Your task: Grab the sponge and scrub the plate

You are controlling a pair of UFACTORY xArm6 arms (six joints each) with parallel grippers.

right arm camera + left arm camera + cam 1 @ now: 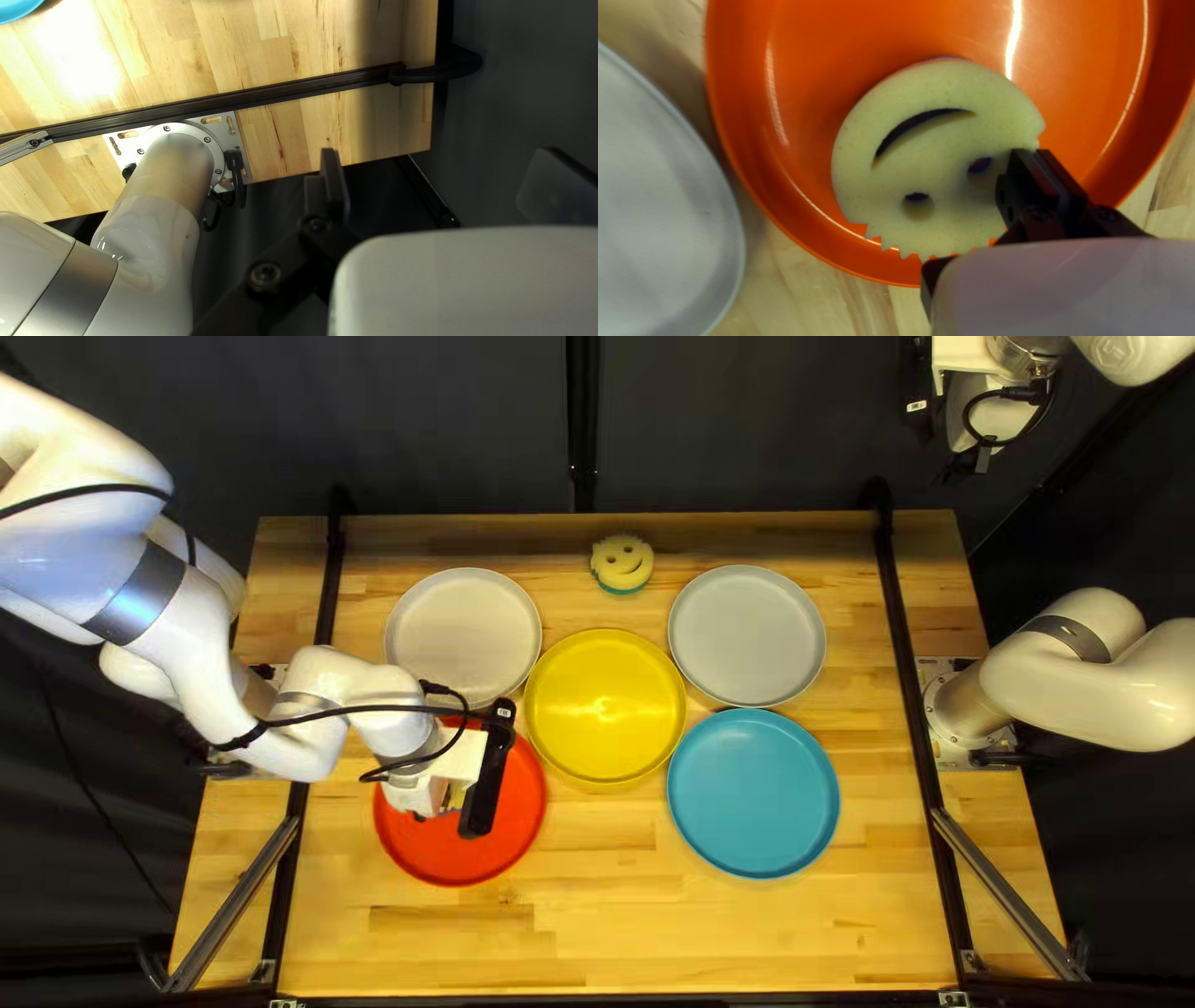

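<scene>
The left pincer (1034, 151) is clamped on the smiley-face sponge (921, 149) over the red plate (436, 864), so the robot should keep it flat and scrub in light circles, the right pincer's (439, 165) fingers apart.

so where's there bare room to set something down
The widest patch is the bare wood nearer the camera than the red plate and blue plate. Another strip separates the blue plate from the right black rail. It's crowded around the yellow plate and over the red one, where my left arm reaches.
</scene>
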